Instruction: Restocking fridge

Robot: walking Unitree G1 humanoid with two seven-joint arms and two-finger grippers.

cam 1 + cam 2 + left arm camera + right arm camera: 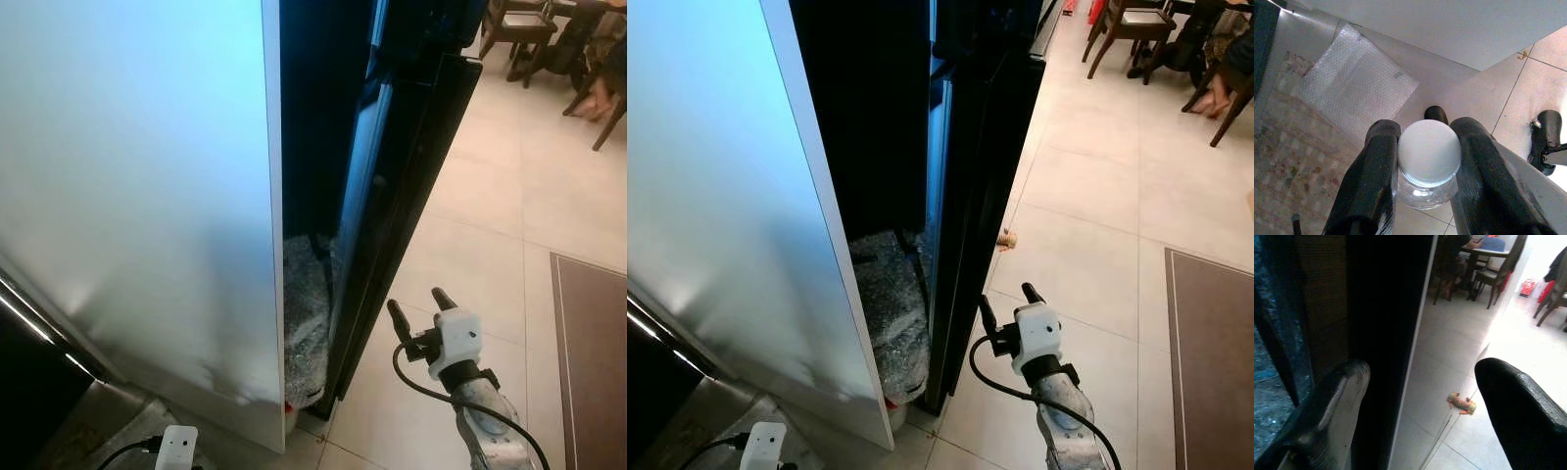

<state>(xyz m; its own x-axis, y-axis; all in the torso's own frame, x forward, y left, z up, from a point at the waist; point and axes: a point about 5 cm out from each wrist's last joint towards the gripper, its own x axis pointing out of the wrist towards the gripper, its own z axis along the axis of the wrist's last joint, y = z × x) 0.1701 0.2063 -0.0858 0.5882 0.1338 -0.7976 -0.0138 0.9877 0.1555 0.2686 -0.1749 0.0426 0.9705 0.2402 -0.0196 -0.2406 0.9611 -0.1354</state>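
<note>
The fridge stands before me, with a wide white panel (147, 176) on the left and a glossy black door (392, 196) edge-on beside it. The dark gap between them has crumpled bubble wrap (306, 323) at the bottom. My right gripper (415, 300) is open, low by the black door's outer edge; in the right wrist view the door edge (1386, 333) runs between its fingers (1337, 401). Low at my left side, the left gripper (1425, 127) is shut on a clear jar with a white lid (1429, 152).
A brown mat (593, 362) lies on the tiled floor at the right. Dining chairs (519, 24) and a seated person's foot (593, 103) are at the far right. A small object (1006, 238) lies on the floor beside the door. A bubble wrap sheet (1356, 88) lies below the left gripper.
</note>
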